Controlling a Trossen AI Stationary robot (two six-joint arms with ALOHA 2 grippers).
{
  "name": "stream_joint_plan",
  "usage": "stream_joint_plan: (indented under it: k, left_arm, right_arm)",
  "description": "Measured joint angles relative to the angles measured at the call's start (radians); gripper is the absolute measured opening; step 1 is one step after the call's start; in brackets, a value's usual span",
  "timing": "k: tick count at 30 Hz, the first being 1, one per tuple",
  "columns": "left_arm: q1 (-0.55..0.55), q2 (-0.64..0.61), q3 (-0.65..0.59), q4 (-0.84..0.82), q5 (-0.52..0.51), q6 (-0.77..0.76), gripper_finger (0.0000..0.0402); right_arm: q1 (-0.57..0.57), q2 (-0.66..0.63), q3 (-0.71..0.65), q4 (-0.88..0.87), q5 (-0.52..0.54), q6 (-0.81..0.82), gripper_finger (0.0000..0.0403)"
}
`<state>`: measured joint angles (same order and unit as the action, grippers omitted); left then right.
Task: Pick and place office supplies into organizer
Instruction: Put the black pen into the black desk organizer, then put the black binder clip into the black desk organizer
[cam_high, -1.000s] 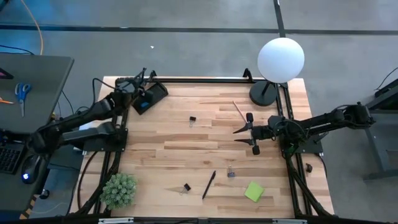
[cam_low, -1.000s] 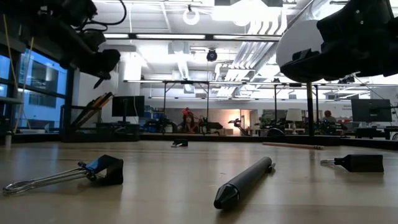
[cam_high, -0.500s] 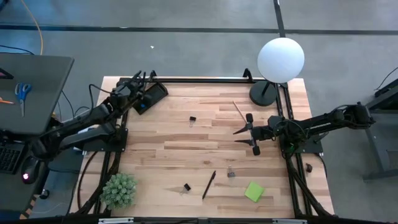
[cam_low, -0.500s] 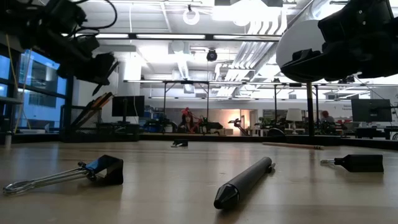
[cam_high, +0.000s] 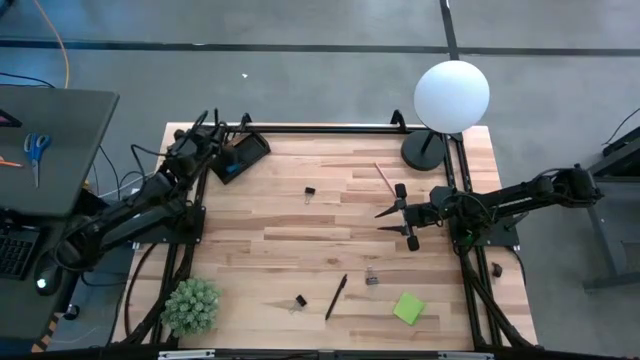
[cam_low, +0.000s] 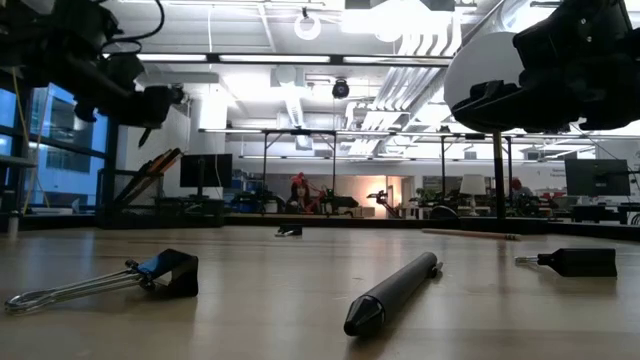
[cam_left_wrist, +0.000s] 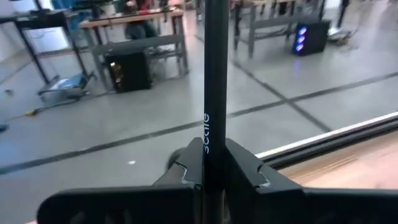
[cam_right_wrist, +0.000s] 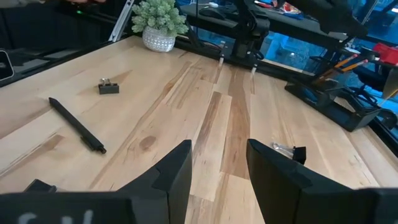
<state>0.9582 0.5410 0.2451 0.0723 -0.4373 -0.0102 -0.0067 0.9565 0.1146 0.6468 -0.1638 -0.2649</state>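
My left gripper (cam_high: 199, 137) is at the table's far-left corner, just left of the black organizer (cam_high: 256, 146), and is shut on a black pen (cam_left_wrist: 215, 93). A blue eraser (cam_high: 230, 170) lies in the organizer. My right gripper (cam_high: 393, 212) hovers open over the right middle of the table. Lying flat on the wood are a pencil (cam_high: 384, 177), a second black pen (cam_high: 336, 296), three binder clips (cam_high: 310, 192) (cam_high: 372, 277) (cam_high: 300, 300) and a green sticky-note pad (cam_high: 408, 307). My left gripper pinches the black pen between its two fingers (cam_left_wrist: 249, 171), which lie across the shaft (cam_left_wrist: 214, 146) just below the white lettering. The pen is lifted clear of the table and sticks out well past the fingertips. Its other end is hidden behind the gripper.
A white globe lamp (cam_high: 451, 95) with a round black base (cam_high: 424, 151) stands at the far-right corner. A green potted plant (cam_high: 191, 305) sits at the near-left corner. A grey desk with blue-handled scissors (cam_high: 37, 148) is beyond the left edge. Black frame rails (cam_high: 330, 129) border the table.
My left gripper, holding the pen, has moved toward the table's left edge, away from the organizer. My right arm has kept still.
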Motion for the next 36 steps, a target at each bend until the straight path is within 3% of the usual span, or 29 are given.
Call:
stream_joint_plan:
  k: [6, 18, 30, 36]
  left_arm:
    - [0.066, 0.005, -0.001, -0.119, -0.001, 0.005, 0.0017]
    - [0.089, 0.002, -0.098, -0.011, 0.067, 0.028, 0.0023]
    - [0.089, 0.007, -0.098, -0.026, 0.068, 0.015, 0.0114]
    - [0.089, 0.006, -0.098, -0.042, 0.101, -0.018, 0.0141]
  right_arm:
    - [0.000, 0.000, 0.000, -0.013, 0.000, 0.000, 0.0144]
    - [0.000, 0.000, 0.000, -0.022, 0.000, 0.045, 0.0144]
    - [0.000, 0.000, 0.000, 0.002, 0.000, 0.056, 0.0144]
    - [0.000, 0.000, 0.000, 0.003, 0.000, 0.037, 0.0144]
